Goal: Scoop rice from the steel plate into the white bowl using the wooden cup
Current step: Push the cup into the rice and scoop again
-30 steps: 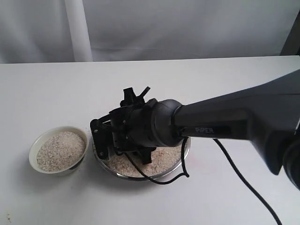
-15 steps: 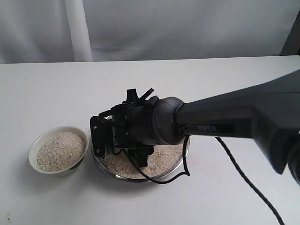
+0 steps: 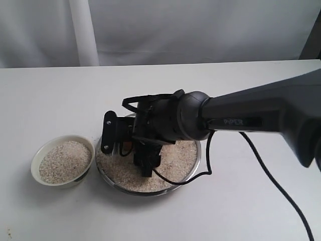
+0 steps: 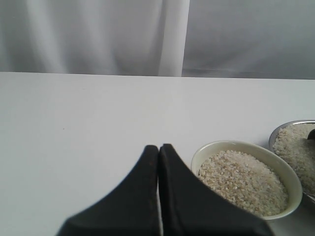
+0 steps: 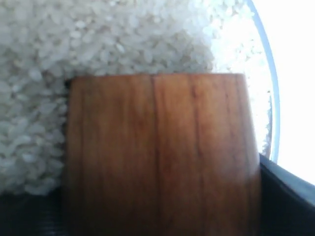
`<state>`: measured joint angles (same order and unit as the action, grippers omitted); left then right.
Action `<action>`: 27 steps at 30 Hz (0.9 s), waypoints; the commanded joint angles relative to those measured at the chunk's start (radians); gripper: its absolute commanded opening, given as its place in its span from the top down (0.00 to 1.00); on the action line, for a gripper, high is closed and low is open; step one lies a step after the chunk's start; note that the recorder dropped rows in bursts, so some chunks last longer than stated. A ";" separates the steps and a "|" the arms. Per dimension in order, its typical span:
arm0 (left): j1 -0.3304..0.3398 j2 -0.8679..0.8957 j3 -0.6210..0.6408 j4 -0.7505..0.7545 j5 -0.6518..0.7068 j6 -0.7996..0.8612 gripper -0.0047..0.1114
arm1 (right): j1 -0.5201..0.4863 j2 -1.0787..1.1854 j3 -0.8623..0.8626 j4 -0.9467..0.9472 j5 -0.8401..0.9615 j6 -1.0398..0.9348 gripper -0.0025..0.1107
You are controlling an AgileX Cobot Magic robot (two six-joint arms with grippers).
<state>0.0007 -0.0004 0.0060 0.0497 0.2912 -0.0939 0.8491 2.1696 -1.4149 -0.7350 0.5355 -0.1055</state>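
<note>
Right gripper (image 3: 126, 147): clamped on the wooden cup (image 5: 160, 152), low over the steel plate (image 3: 150, 191). The cup's reddish side wall fills the right wrist view, with one end against the rice (image 5: 123, 39).
Steel plate: covered with a loose bed of rice, rim showing at the edge.
White bowl (image 3: 35, 165): just beside the plate on its left in the exterior view, filled with rice almost to the rim.
Left gripper (image 4: 158, 152): fingers pressed together on nothing, near the bowl and above the table (image 3: 60, 95).
Curtain (image 3: 200, 30): pale, behind the table.
</note>
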 commanded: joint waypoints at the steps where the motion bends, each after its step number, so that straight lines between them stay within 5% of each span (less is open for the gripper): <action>1: -0.005 0.000 -0.006 -0.006 -0.007 -0.002 0.96 | -0.024 0.000 -0.002 0.083 -0.040 -0.016 0.95; 27: -0.005 0.000 -0.006 -0.006 -0.007 -0.002 0.96 | -0.141 -0.013 0.247 0.276 -0.560 -0.051 0.95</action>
<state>0.0007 -0.0004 0.0060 0.0497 0.2912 -0.0939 0.7122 2.1441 -1.2110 -0.4661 0.0000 -0.1474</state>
